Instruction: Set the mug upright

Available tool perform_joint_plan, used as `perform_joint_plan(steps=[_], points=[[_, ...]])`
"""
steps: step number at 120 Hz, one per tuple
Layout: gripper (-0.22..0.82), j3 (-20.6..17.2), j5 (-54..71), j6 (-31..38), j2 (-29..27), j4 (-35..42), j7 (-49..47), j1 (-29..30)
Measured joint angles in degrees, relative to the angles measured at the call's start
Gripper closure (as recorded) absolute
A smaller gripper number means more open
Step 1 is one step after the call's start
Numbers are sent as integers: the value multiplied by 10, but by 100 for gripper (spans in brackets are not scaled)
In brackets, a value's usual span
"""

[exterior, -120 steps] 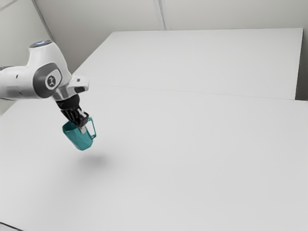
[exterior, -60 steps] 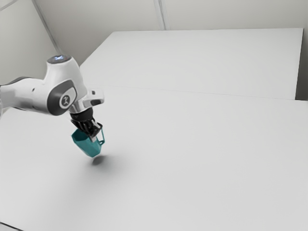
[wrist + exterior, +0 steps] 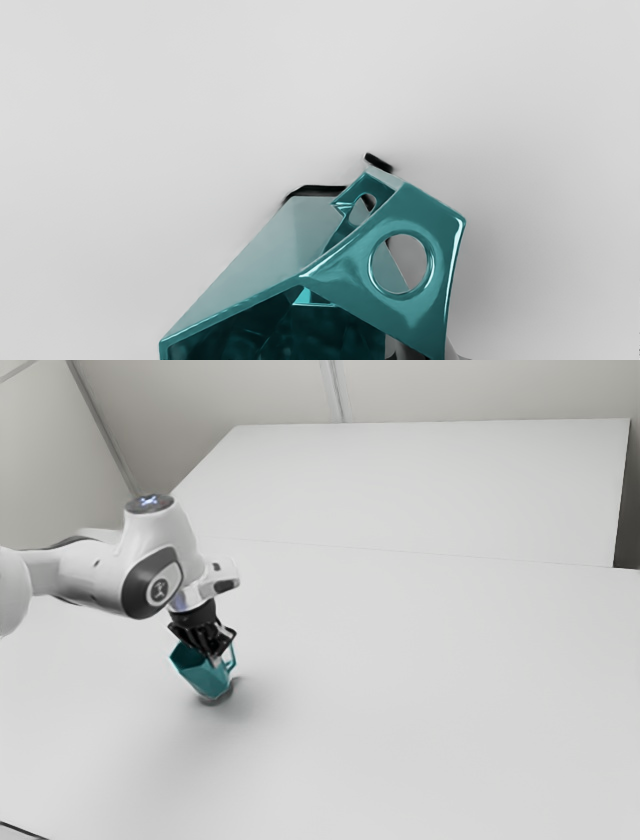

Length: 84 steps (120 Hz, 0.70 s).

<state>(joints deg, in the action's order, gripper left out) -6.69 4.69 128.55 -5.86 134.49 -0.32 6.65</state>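
Over the smooth white table [image 3: 430,690], you're bringing the faceted teal mug [image 3: 202,675] lower, its dark shadow [image 3: 215,701] closing in beneath; your black two-finger end effector [image 3: 215,657] is pinching it, but it's still leaning, seemingly needing straightening before release.

A broad, pale surface [image 3: 430,720] is crossed by a thin seam [image 3: 400,551] in the exterior view. Beyond it, plain grey-white walls [image 3: 490,390] are seen, marked by a narrow vertical strip [image 3: 334,390]. Everything is lit softly and evenly.
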Motion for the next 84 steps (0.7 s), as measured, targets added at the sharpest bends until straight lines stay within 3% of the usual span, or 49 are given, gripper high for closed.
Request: perform_joint_plan(steps=[27, 65, 84], points=[[77, -1, 0, 14, 13, 0, -26, -4], [51, -1, -4, 21, -2, -2, -44, -6], [30, -6, -9, 20, -12, -11, -49, -11]])
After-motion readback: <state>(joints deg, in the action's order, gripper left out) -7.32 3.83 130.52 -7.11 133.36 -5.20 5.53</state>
